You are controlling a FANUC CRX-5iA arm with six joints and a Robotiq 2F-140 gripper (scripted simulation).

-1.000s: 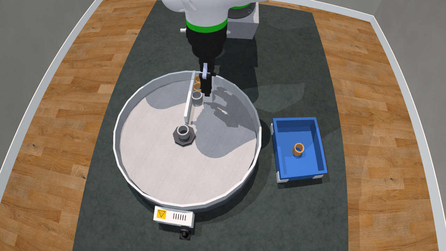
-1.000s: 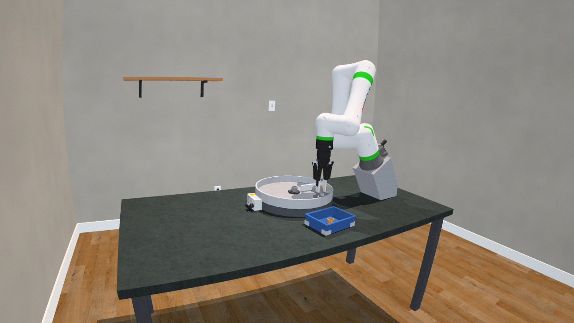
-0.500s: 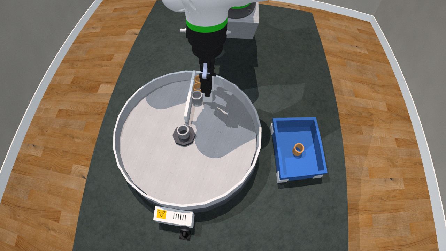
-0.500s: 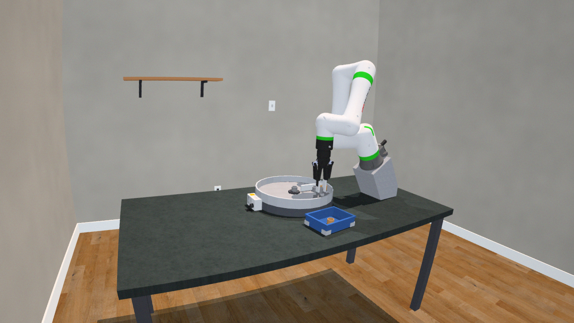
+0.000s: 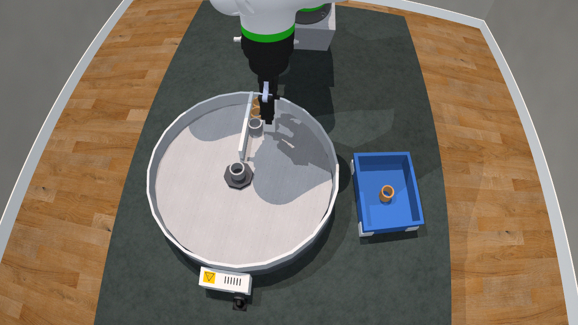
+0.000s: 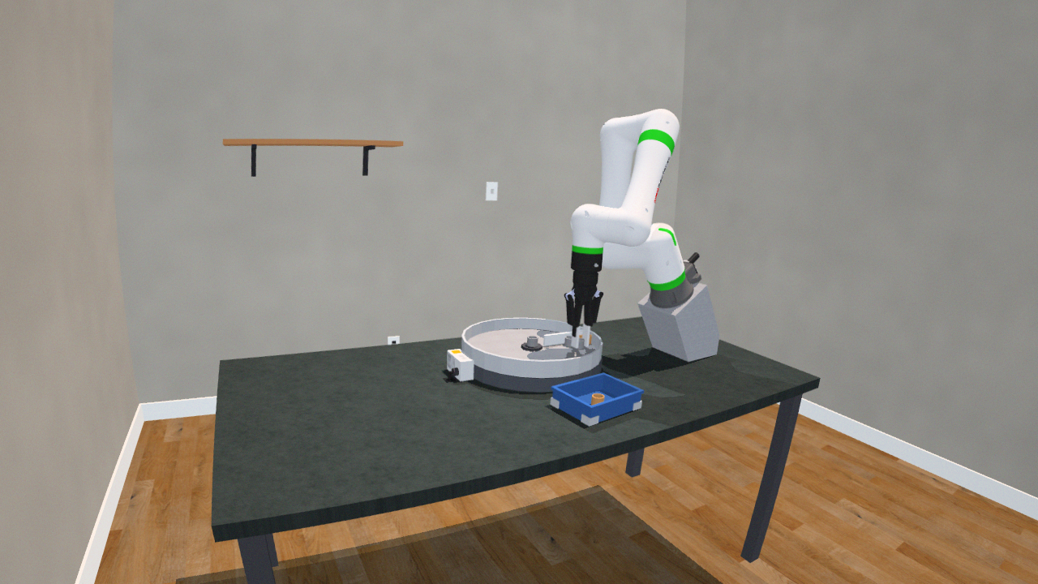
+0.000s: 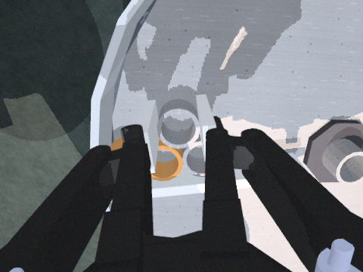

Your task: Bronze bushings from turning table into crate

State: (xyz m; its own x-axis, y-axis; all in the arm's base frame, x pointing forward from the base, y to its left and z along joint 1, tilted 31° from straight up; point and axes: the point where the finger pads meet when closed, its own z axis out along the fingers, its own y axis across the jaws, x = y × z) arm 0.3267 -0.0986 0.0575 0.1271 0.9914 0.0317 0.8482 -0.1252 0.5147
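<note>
Claw: one gripper [image 5: 268,122] [image 6: 581,330] [image 7: 177,113], down inside the turning table, clenched on a steel bushing [image 7: 178,128]!
Table: one dark worktop [image 5: 384,282] [image 6: 362,428], carrying everything in play.
Arm: one, white with green bands [image 5: 266,16] [image 6: 616,225], reaching over the rim.
Turning table: one, round and pale, with a raised wall [image 5: 335,178] [image 6: 529,367] [image 7: 99,98].
Crate: one, blue [image 5: 416,193] [image 6: 613,401], just beside the turning table, and there's one bronze bushing [image 5: 388,191] [image 6: 597,398] in it!
Drive box: one, white [image 5: 225,280] [image 6: 460,365], against the outer wall.
Barrier: one white divider [image 5: 244,133] [image 6: 557,339] [image 7: 178,190], alongside the bushings, blocking that side.
Hub: one, dark, eight-sided [image 5: 228,178] [image 7: 315,155], a grey tube [image 5: 238,174] [image 7: 349,166] on top.
Bronze on the turning table: two bushings [image 5: 256,112] [image 7: 166,163], in the row by the divider, crowded by steel.
Steel: two, the clasped one and another bushing [image 5: 254,126] [image 7: 197,160] right by the divider.
</note>
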